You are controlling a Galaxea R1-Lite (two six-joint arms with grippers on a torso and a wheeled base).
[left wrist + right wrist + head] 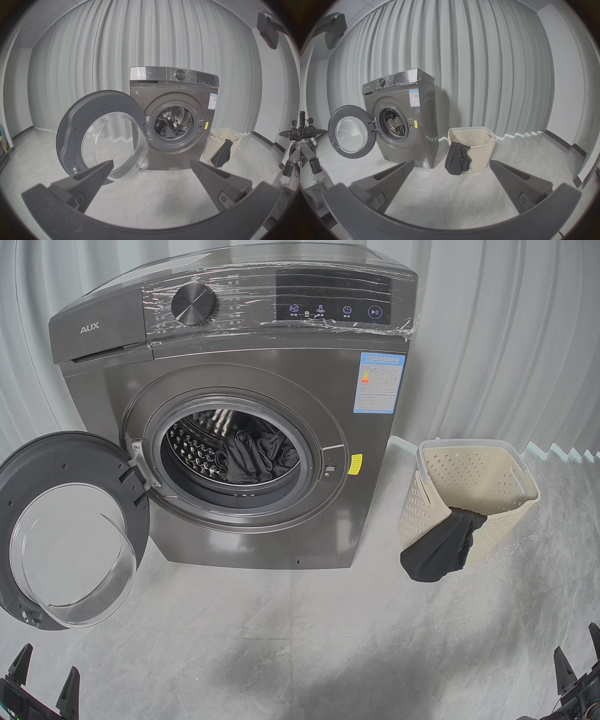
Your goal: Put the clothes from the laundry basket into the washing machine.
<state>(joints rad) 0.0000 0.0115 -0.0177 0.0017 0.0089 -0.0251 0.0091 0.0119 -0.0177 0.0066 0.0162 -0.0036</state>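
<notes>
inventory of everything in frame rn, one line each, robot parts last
washing machine: 1, grey, on the floor ahead
door: 1, grey with clear window, swung open to the robot's left
clothes: dark pile, count unclear, inside the drum
laundry basket: 1, cream, on the floor right of the machine
garment: 1, black, draped over the basket's near rim
curtain: pale grey, behind the machine
left gripper: 1, black, open, empty
right gripper: 1, black, open, empty

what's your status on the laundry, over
Left gripper and right gripper open, empty. Dark clothes in the drum; one dark garment draped over the laundry basket rim. Washer door swung wide open, drum mouth unblocked.
</notes>
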